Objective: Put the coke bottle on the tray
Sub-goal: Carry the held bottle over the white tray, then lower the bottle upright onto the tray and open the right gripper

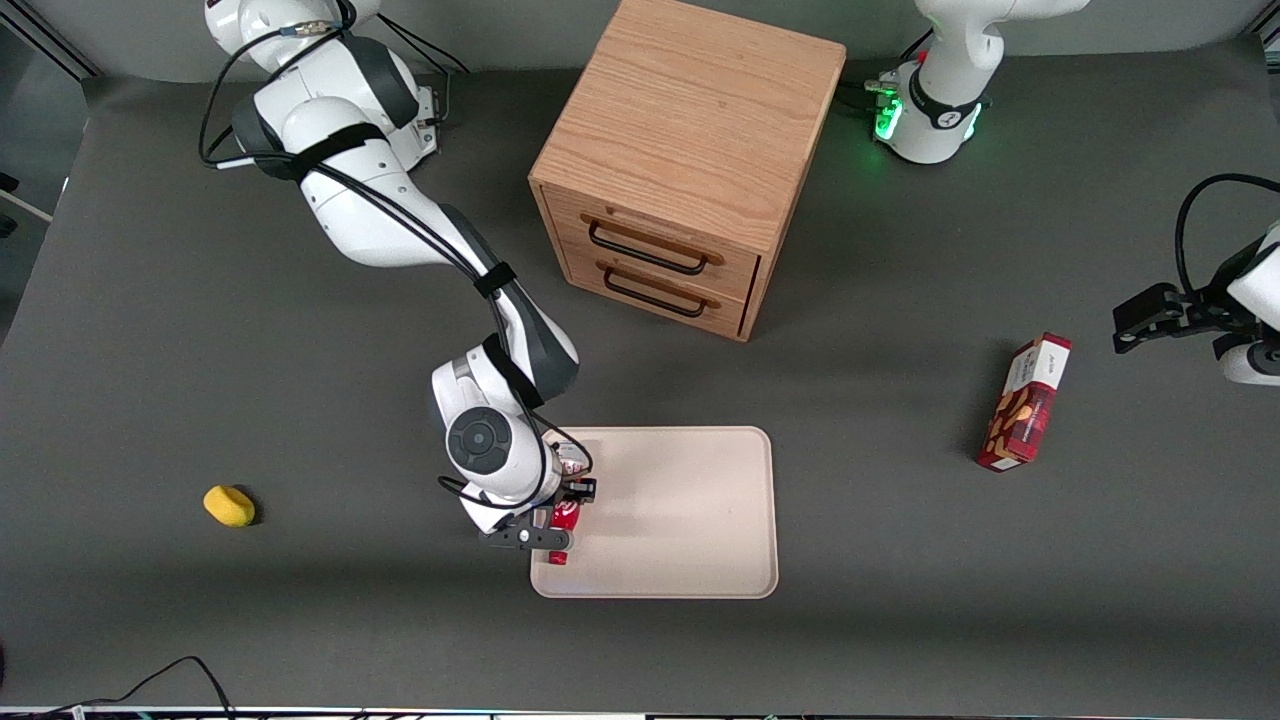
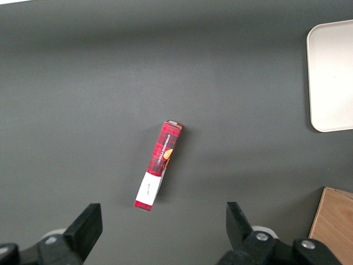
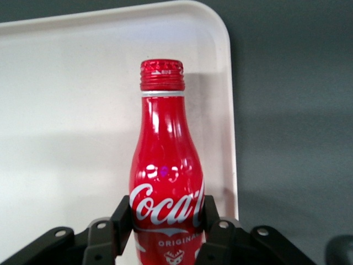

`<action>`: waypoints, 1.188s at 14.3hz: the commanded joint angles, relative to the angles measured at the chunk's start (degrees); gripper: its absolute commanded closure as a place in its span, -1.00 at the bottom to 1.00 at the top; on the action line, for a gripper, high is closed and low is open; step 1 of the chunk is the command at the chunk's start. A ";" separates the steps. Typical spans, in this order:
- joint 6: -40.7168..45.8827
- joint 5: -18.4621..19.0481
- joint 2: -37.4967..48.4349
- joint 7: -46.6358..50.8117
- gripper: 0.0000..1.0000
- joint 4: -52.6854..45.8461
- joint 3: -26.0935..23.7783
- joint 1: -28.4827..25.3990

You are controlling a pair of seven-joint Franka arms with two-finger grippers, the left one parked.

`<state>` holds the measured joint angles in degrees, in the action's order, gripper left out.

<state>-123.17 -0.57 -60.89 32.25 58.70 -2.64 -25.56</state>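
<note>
The coke bottle (image 3: 165,182) is red with a white script logo and a red cap. My right gripper (image 3: 165,221) is shut on its body, both black fingers pressed against its sides. In the front view the coke bottle (image 1: 563,520) and the gripper (image 1: 560,515) are over the beige tray (image 1: 680,520), at its edge toward the working arm's end of the table. The wrist view shows the tray (image 3: 71,99) under the bottle, cap pointing toward a rounded tray corner. I cannot tell whether the bottle touches the tray.
A wooden two-drawer cabinet (image 1: 685,160) stands farther from the front camera than the tray. A red-and-white snack box (image 1: 1025,402) lies toward the parked arm's end. A small yellow object (image 1: 229,505) lies toward the working arm's end.
</note>
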 commanded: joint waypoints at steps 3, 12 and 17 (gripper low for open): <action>-1.10 0.40 0.07 -1.04 0.24 -0.25 0.26 -0.28; -1.28 0.49 0.16 -0.34 -1.00 -0.25 0.26 -0.28; -1.28 0.49 0.16 -0.25 -1.00 -0.25 0.26 -0.28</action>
<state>-123.94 -0.57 -60.93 32.20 58.55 -2.63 -25.56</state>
